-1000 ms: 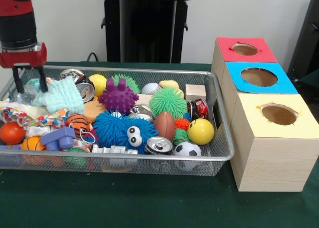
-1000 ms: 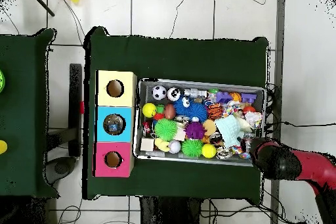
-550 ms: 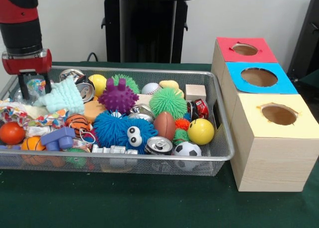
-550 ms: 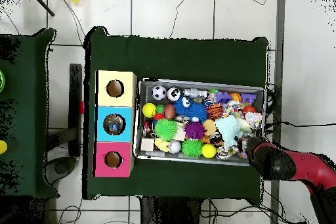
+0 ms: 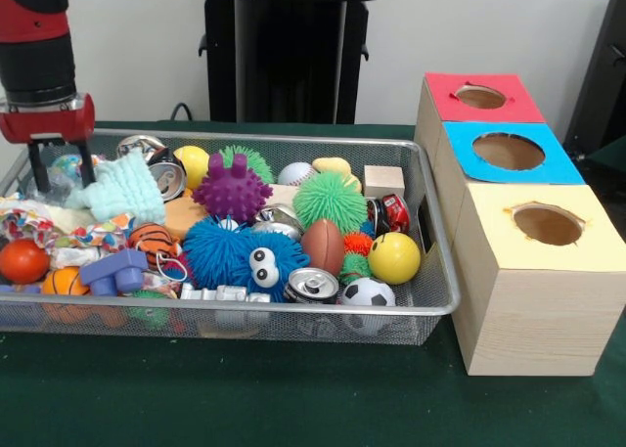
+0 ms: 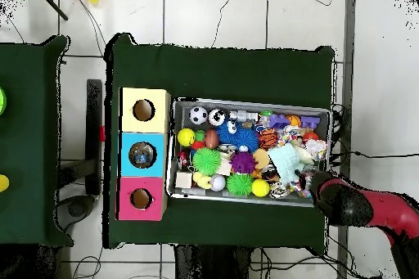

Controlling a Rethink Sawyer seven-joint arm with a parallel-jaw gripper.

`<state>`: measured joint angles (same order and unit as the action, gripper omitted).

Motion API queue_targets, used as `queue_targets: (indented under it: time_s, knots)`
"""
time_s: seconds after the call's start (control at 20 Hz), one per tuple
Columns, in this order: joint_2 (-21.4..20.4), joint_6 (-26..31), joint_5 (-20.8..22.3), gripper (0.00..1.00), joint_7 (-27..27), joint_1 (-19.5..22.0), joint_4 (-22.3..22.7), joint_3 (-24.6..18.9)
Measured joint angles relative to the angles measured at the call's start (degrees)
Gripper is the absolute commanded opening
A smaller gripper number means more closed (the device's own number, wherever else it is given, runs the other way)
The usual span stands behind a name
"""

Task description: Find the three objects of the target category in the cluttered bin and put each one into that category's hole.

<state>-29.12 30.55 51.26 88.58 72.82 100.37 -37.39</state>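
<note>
We're at the upper left of the front view, where the gripper hangs over the left end of the wire bin. Its two dark fingers stand apart, spread open, and they hold nothing that we can see. Between and just behind them sits a small crinkly wrapped thing, too blurred for us to name. Just to the right of the fingers lies the pale green knitted cloth, close beside them, its long side running toward the picture's right.

Which category is wanted we can't tell, so the target could be any of several things. We see balls across the bin: a yellow ball and a soccer ball at the lower right, an orange ball at the far left, well below the fingers. Spiky toys fill the middle, a purple one, a green one, a blue one with eyes. A can stands upright near the front rim.

On the right of the desk stand three boxes, red, blue and yellow. In the overhead view something dark sits in the blue hole.
</note>
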Motion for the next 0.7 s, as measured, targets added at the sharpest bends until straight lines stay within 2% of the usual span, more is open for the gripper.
queue_targets:
  time_s: [0.35, 0.7]
  knots:
    - [-1.24, 0.02, -0.48, 1.00, 0.00, 1.38, 0.08, -0.22]
    - [-0.80, 0.00, -0.42, 1.00, 0.00, 1.53, 0.02, -0.23]
